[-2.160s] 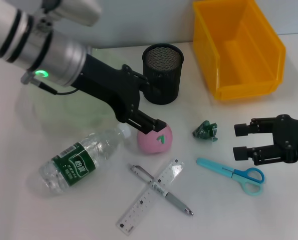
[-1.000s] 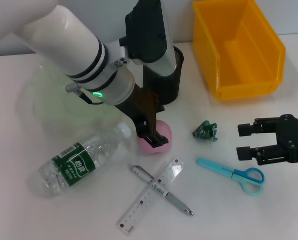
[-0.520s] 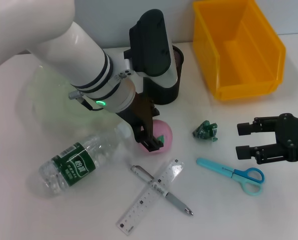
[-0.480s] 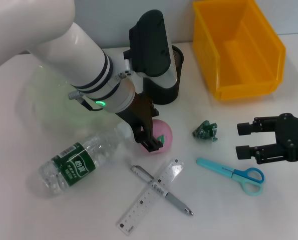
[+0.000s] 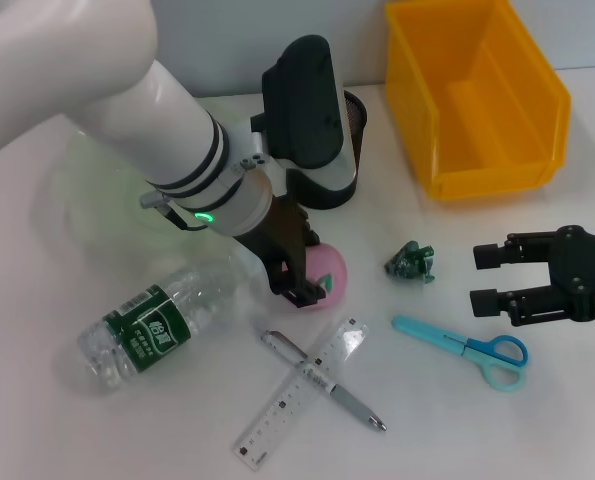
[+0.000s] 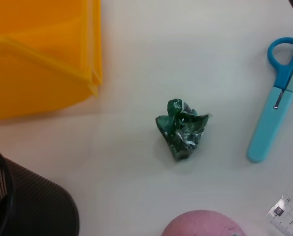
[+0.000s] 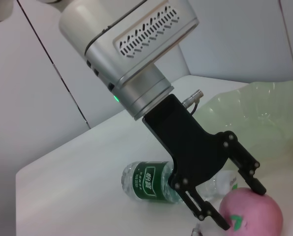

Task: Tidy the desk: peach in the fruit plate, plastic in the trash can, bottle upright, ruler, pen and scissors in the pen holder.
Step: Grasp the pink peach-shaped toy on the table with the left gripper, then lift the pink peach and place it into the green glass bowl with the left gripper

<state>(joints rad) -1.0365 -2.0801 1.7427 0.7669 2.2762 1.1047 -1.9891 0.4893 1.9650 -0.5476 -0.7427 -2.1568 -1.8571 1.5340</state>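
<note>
The pink peach [image 5: 329,268] rests on the table, and my left gripper [image 5: 311,277] is down over it, open, with one finger on each side; the right wrist view shows the black fingers [image 7: 209,213] straddling the peach [image 7: 252,214]. The bottle [image 5: 157,325] lies on its side. The pen lies across a clear ruler. Blue scissors [image 5: 465,346] lie in front of my open right gripper [image 5: 485,280]. Crumpled green plastic [image 5: 410,263] sits mid-table. The black mesh pen holder [image 5: 350,150] is mostly hidden by my left arm. The pale green fruit plate [image 5: 87,195] lies at the left.
A yellow trash bin [image 5: 472,95] stands at the back right. The left wrist view shows the plastic [image 6: 182,129], the scissors [image 6: 276,101], the bin's wall [image 6: 38,54] and the pen holder's rim [image 6: 23,206].
My left arm swung round and came down over the peach, its fingers sinking a little lower on both sides. The peach and the right gripper have stayed put.
</note>
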